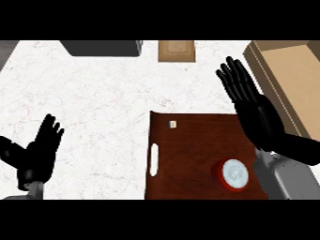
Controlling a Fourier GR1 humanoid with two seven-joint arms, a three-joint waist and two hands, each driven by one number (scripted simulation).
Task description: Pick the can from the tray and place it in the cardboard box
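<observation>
1. Nowhere is any writing legible: the can (233,174) shows no readable label from above, and a small pale tag (172,123) near the far edge of the tray (190,154) is too small to read.
2. Can: red side wall, pale silver-white round top with a faint ring in it. Stands upright on the dark brown tray, in its near right corner, close to the right forearm.
3. Tray: dark reddish-brown, rectangular, with a white slot-shaped handle opening (154,160) along its left edge. Sits on the white marbled counter (86,93).
4. Cardboard box (297,84): tan, open at the top, at the right edge of the counter, just beyond the tray's far right corner.
5. Right hand (255,110): black, fingers straight and held close together, pointing away and slightly left; it hangs over the tray's right edge, between can and box, holding nothing.
6. Left hand (34,150): at the lower left over bare counter, fingers up and spread, thumb splayed out to the left, at rest.
7. Far edge: a dark grey block (101,48) and a small brown flat piece (176,50).
</observation>
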